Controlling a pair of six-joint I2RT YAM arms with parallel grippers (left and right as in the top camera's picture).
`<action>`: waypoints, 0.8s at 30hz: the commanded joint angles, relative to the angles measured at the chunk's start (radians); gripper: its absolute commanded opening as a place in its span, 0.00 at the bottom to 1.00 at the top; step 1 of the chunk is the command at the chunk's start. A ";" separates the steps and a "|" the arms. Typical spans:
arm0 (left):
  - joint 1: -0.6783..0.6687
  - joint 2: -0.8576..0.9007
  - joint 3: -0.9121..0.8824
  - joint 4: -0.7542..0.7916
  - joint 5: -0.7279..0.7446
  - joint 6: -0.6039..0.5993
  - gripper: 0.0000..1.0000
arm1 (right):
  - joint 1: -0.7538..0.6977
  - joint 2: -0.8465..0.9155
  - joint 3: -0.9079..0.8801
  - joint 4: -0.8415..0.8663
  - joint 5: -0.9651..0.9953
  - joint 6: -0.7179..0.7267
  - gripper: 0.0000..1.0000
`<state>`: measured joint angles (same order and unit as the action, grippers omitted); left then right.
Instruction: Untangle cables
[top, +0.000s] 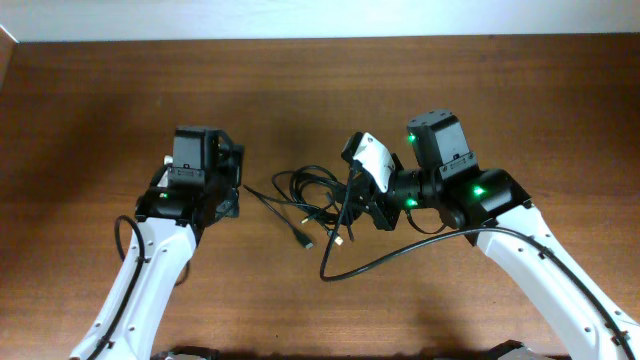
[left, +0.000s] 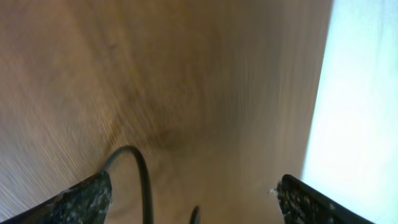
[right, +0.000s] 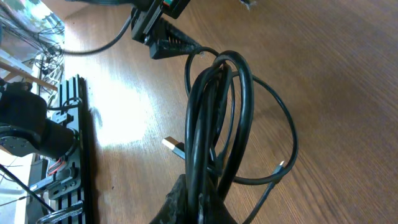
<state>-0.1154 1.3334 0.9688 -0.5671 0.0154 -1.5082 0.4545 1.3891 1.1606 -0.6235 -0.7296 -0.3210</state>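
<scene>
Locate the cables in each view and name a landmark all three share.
Overhead: cables lie at the centre.
Left wrist: one strand loops at the bottom left.
Right wrist: cables fill the centre, running down into the right gripper.
Shared landmark: the wooden table.

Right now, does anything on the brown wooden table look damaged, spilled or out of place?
Nothing damaged or spilled. The thin black cables are bunched in a tangle, several strands clamped in the shut right gripper, loops hanging above the brown wooden table. The open left gripper holds nothing.
</scene>
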 joint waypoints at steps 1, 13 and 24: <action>0.002 -0.004 0.010 0.018 0.152 0.642 0.77 | 0.003 -0.016 0.020 0.006 -0.017 0.002 0.04; 0.002 -0.030 0.010 -0.195 0.320 1.342 0.87 | 0.002 -0.016 0.020 -0.002 -0.004 0.002 0.04; -0.017 -0.267 0.010 -0.346 0.257 1.570 1.00 | -0.024 -0.016 0.020 0.154 0.047 0.352 0.04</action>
<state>-0.1154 1.0683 0.9733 -0.9009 0.2573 -0.0051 0.4397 1.3891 1.1606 -0.5137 -0.6571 -0.0952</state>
